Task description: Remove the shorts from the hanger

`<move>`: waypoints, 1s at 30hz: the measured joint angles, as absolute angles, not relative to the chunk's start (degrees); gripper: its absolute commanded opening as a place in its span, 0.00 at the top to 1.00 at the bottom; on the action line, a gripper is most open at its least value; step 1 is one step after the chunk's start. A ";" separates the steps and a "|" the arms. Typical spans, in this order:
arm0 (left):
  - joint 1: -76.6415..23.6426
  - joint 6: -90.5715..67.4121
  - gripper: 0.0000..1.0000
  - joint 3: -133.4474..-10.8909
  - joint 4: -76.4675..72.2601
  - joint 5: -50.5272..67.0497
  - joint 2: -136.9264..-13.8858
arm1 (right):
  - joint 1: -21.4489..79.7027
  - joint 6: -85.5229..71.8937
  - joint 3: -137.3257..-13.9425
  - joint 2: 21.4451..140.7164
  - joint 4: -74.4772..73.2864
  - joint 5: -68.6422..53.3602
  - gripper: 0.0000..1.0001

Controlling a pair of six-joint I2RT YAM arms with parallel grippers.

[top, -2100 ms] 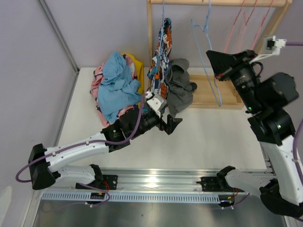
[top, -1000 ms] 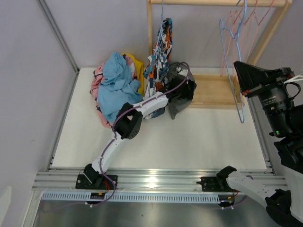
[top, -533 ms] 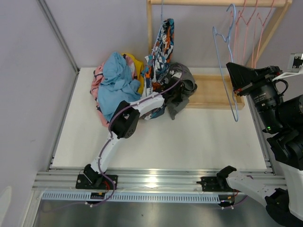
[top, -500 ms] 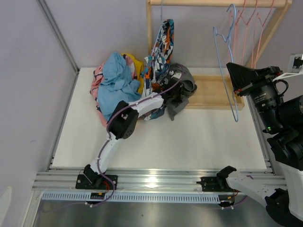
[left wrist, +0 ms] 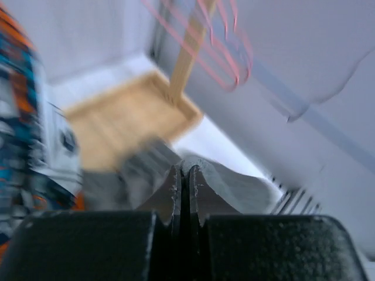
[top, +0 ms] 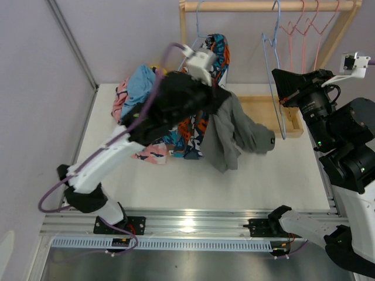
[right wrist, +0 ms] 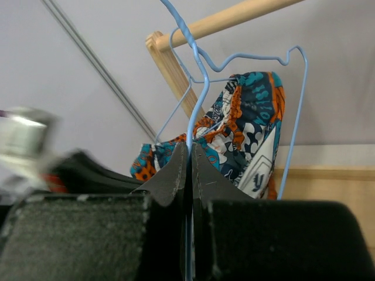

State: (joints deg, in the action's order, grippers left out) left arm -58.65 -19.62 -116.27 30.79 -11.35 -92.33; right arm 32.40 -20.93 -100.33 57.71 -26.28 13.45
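a white table top (top: 263, 175) fills the middle of the scene, with a pale wooden clothes rack (top: 246, 6) standing at its far edge, rail across the top and flat wooden base (top: 293, 120) on the table. the left arm (top: 105, 161) is raised high and reaches to just right of the middle, across the front of the clothes; the right arm (top: 351, 158) stands tall at the right side, pointing left at the rack. at the far left lies a heap with the light blue fabric shorts (top: 139, 82) on top and the pink shorts with navy-white print (top: 149, 154) spilling out toward the near side. just right of the heap the blue-orange-white printed shorts (top: 218, 50) hang from the rail on a thin blue wire hanger (top: 197, 20), their lower part behind the left arm. the grey fabric shorts (top: 234, 134) are off the rack, hanging in the air from the left arm's tip, right of the printed pair and in front of the rack's base; whether their lower hem touches the table cannot be told. a few pink wire hangers (top: 303, 20) hang at the right end of the rail. the left gripper (left wrist: 182, 175) has its fingers pressed together on a fold of the grey fabric shorts. the right gripper (right wrist: 188, 153) is pinched on the stem of a second light blue wire hanger (right wrist: 189, 123), whose hook is up at the rail.
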 measured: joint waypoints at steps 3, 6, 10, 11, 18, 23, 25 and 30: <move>-57.34 -17.61 1.00 -120.68 34.70 -14.55 -85.30 | 32.40 -21.23 -99.90 58.28 -26.33 13.76 1.00; -56.53 -14.83 1.00 -123.70 37.23 -18.48 -80.05 | 32.38 -21.96 -98.50 58.00 -26.37 13.93 1.00; -52.45 -11.40 1.00 -126.87 40.18 -21.45 -75.75 | 32.38 -22.46 -97.01 57.41 -26.39 14.15 1.00; -50.70 -10.41 1.00 -127.68 40.84 -22.46 -75.29 | 32.38 -22.44 -96.82 57.41 -26.35 14.26 1.00; -43.59 -1.54 1.00 -129.84 40.95 -29.58 -74.26 | 31.00 -22.33 -96.62 58.59 -26.04 14.50 1.00; -32.36 0.03 1.00 -129.84 40.58 -28.32 -76.93 | 27.27 -22.44 -96.62 61.12 -24.73 12.58 1.00; -27.03 -0.73 1.00 -128.46 39.11 -24.71 -78.50 | 25.50 -22.72 -96.60 62.15 -24.47 11.33 1.00; -14.79 -5.06 0.90 -123.94 34.61 -13.23 -84.75 | 21.39 -24.01 -95.42 63.22 -23.22 7.97 1.00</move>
